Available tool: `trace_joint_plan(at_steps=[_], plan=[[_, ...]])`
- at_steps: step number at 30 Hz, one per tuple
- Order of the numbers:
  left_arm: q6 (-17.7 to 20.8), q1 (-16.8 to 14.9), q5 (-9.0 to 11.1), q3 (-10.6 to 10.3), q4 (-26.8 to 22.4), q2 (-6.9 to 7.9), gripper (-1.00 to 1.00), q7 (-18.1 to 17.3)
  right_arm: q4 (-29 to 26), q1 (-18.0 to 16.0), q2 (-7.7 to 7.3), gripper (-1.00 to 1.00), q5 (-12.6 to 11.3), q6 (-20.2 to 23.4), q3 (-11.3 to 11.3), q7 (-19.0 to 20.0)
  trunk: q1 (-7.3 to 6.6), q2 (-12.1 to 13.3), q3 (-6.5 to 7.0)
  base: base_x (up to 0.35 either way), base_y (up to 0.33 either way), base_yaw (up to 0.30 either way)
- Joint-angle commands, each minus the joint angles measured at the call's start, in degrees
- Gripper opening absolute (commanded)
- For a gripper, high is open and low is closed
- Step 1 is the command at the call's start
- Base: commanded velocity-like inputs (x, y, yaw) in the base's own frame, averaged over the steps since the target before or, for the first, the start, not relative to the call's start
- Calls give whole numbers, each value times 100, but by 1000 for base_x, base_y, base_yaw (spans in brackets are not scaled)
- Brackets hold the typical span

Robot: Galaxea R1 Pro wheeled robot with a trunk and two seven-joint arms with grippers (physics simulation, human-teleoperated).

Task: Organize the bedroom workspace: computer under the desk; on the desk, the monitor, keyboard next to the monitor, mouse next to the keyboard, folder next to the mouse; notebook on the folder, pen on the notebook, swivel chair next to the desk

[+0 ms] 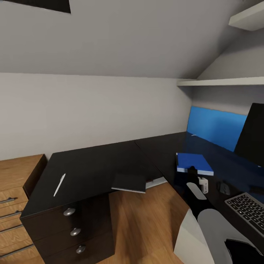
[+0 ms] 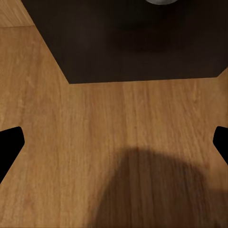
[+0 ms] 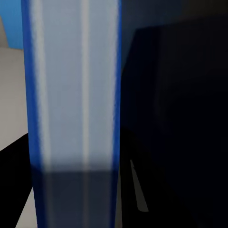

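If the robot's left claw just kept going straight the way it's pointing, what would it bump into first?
Most likely the wood floor. The left wrist view looks straight at bare planks between the two fingertips, with a dark piece of furniture further off. How far the floor is cannot be judged.

folder: bright blue cover, pale edge; in the right wrist view a pale grey-white band between blue borders
notebook: dark grey-black cover, thin pale page edge
pen: white
surface: black top, glossy
back panel: bright blue, along the surface's back edge
monitor: black front
keyboard: dark keys in a grey-silver frame
mouse: dark grey
drawer unit: black, round silver knobs
floor: warm brown wood grain
wall: pale grey
right claw: white
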Motion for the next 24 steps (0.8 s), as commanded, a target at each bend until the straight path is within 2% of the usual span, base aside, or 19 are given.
trace_joint_plan(at_steps=[1, 8, 9, 19, 24], plan=[[-20, -3, 54, -36, 5, 2, 100, 11, -5, -3, -1, -100, -40, -16, 7, -2, -1, -3, -6, 0, 0, 0], [-20, -3, 49, -42, 5, -1, 100, 5, -5, -4, -1, -100, -40, -16, 7, -2, -1, -3, -6, 0, 0, 0], [-20, -3, 48, -43, 5, -3, 100, 4, -5, -4, -1, 100, -40, -16, 7, -2, -1, -3, -6, 0, 0, 0], [-27, -3, 46, -44, 6, -1, 100, -20, -5, -4, -1, 100, -40, -13, 7, -3, -1, -3, -6, -5, -2, 0], [-28, -3, 46, -44, 5, 1, 100, -29, -5, -4, -3, 100, -40, -7, 11, -3, -1, -3, -6, -157, -129, 0]])
